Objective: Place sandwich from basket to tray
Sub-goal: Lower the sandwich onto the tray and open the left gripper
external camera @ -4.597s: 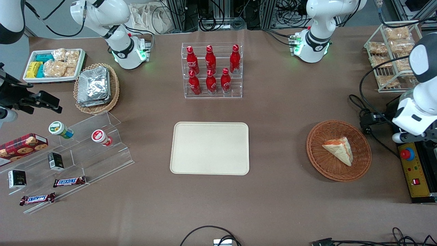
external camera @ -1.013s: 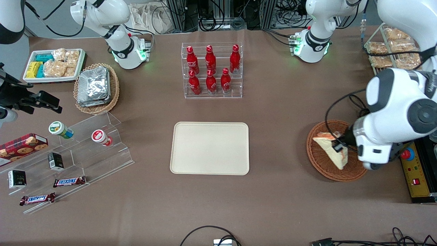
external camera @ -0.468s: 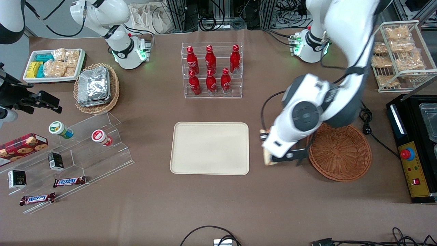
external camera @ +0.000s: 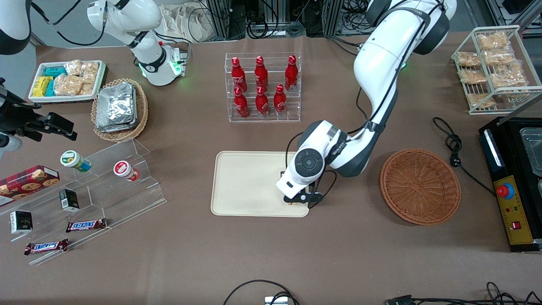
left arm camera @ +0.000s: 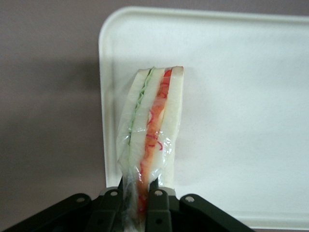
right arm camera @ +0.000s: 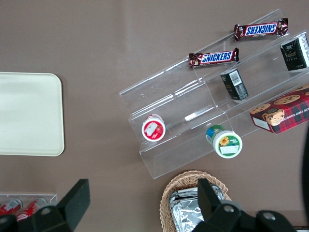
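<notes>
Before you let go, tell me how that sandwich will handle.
The sandwich looks soft: the gripper pinches one end and it hangs over the tray. Its clear wrap may be slippery. Released on its thin edge, it would probably tip flat.

White arm (external camera: 381, 63), black claw (external camera: 296, 198)
</notes>
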Motion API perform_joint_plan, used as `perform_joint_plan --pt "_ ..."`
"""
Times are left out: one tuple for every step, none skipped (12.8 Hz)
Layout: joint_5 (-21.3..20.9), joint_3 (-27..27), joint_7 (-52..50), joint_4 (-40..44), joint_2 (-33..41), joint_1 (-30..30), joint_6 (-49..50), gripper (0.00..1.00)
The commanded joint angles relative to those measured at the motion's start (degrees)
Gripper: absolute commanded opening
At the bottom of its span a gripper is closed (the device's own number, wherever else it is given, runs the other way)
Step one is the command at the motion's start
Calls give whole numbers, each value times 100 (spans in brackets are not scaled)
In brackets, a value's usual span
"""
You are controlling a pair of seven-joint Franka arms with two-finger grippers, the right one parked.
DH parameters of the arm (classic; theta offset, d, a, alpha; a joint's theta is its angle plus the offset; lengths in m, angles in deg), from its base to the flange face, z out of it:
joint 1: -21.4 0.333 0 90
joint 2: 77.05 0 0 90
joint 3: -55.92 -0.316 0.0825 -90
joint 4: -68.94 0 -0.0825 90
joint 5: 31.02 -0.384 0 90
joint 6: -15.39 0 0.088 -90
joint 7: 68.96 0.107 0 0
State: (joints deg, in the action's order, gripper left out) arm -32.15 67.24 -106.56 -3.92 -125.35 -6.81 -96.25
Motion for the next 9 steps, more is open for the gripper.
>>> perform_joint_plan --pt "-54 -94 -168 79 -48 -150 55 11" --pt "-54 -94 -212 79 -22 -133 63 81" --pt "-63 -103 -212 79 13 -133 81 100" --pt "-63 -103 -229 79 92 -115 116 100" --pt "-63 -112 -334 71 206 -72 160 100" --pt "-72 -121 -526 -17 398 -71 291 100" --pt "-193 -129 -685 -148 548 -80 336 100" --pt "-595 -121 -852 -445 802 -71 423 100" --pt "-808 -121 -923 -848 1161 -54 485 100"
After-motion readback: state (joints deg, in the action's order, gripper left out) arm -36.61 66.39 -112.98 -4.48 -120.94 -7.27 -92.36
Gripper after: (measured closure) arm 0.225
